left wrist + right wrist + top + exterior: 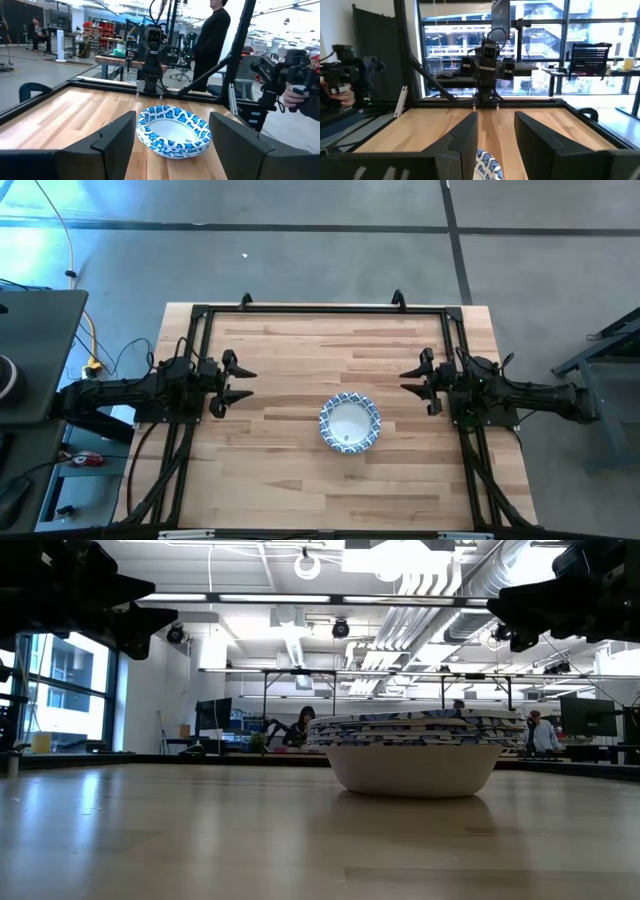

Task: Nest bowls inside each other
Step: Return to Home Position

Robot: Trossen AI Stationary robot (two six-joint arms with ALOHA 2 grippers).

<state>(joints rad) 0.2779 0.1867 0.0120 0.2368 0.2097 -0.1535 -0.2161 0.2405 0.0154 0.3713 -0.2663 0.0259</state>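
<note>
Stacking visible in low & left wrist views, bowls [415, 752] mid-table, left gripper [236, 385] & right gripper [415, 383] released.

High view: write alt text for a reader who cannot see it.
Seen from above, the nested bowls sit as one blue-and-white-rimmed stack near the middle of a wooden table. The left gripper and right gripper hang open at either side, facing the bowls and clear of them, both empty.
</note>
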